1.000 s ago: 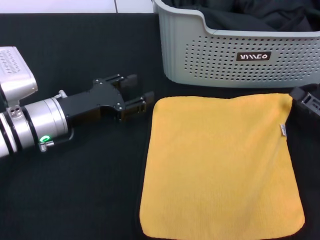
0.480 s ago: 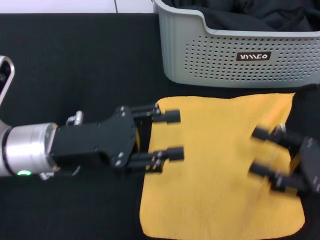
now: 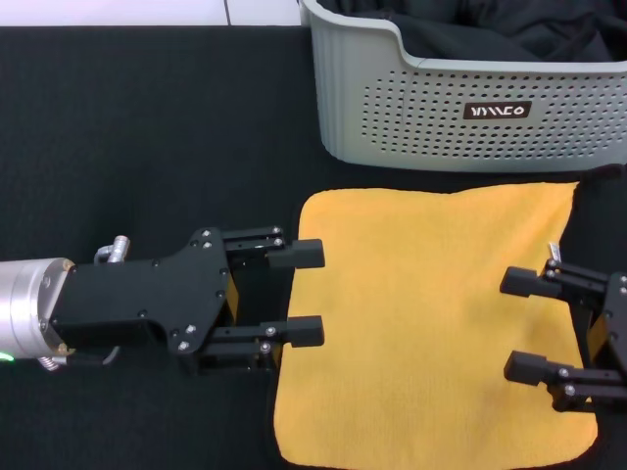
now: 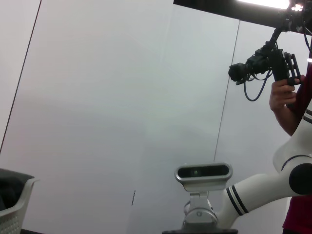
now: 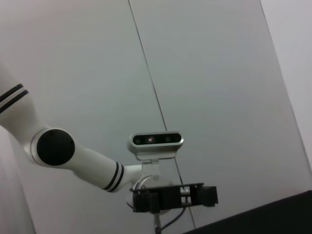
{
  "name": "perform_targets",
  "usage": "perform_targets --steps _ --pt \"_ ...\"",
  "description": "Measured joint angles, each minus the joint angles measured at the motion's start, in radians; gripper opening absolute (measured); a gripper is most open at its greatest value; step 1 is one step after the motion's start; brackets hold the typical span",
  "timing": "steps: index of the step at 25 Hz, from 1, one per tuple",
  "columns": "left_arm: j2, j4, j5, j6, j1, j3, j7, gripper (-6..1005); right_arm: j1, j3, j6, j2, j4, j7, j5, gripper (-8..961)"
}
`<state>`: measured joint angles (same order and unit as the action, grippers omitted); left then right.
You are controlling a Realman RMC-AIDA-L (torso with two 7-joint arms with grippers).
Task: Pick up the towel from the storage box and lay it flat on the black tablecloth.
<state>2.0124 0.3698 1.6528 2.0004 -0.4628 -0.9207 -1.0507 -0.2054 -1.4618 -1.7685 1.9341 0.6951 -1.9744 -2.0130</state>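
The towel point(image 3: 431, 323) lies spread flat, yellow-orange face up, on the black tablecloth point(image 3: 147, 127), just in front of the storage box point(image 3: 470, 98). The black tablecloth shows along the left side and the near corners. A small white tag sits at its right edge.

The left gripper point(image 3: 309, 294) reaches in level from the left. Its two fingers point(image 3: 294, 255) stand apart with nothing between them, and the tips overlap the towel's left edge. They do not touch the cloth.

The right gripper point(image 3: 524, 325) comes in from the right. Its fingers are likewise spread and empty, with the tips over the towel's right margin, just beside the tag.

The box stands at the far side of the cloth, label facing forward, with dark fabric point(image 3: 490, 29) inside.

The left wrist view shows a wall, a person's hand point(image 4: 282, 97) holding a camera rig, and a sliver of the box rim point(image 4: 14, 204).
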Motion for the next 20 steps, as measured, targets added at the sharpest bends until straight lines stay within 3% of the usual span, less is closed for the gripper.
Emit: perform_targets --steps 8,14,20 --pt "0.002 0.0 -0.003 -0.005 -0.023 0.017 -0.022 675 -0.041 0.0 0.0 0.002 0.06 0.052 0.012 796" --pt "-0.013 0.0 -0.011 -0.004 -0.032 0.027 -0.047 675 -0.075 0.005 0.005 0.032 0.054 0.047 0.06 796" --pt "-0.019 0.0 -0.011 -0.003 -0.029 0.025 -0.051 675 -0.103 0.031 0.005 0.034 0.034 0.052 0.071 796"
